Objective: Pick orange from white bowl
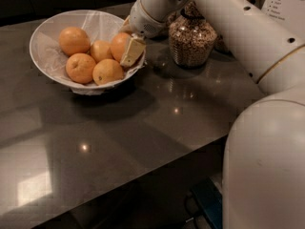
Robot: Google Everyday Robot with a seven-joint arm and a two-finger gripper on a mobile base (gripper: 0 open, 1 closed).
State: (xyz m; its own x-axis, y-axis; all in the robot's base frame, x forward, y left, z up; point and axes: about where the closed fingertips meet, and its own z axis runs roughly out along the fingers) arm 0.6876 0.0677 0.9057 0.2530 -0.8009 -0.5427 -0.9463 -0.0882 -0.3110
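Observation:
The white bowl (45, 37), lined with crinkled wrap, stands at the back left of the dark table and holds five oranges. My gripper (124, 49) reaches into the bowl's right side from the white arm above. It straddles the orange (116, 43), a deep orange, slightly oval fruit at the right of the pile. One pale finger (132, 51) lies flat against the orange's right side. The other finger is hidden behind the fruit. The orange still rests in the bowl among the others.
A glass jar (191, 38) of brown grains stands just right of the bowl, close behind my arm. A white sign (288, 4) stands at the back right. My white arm and body (267, 166) fill the right side. The table's front edge runs diagonally at lower right.

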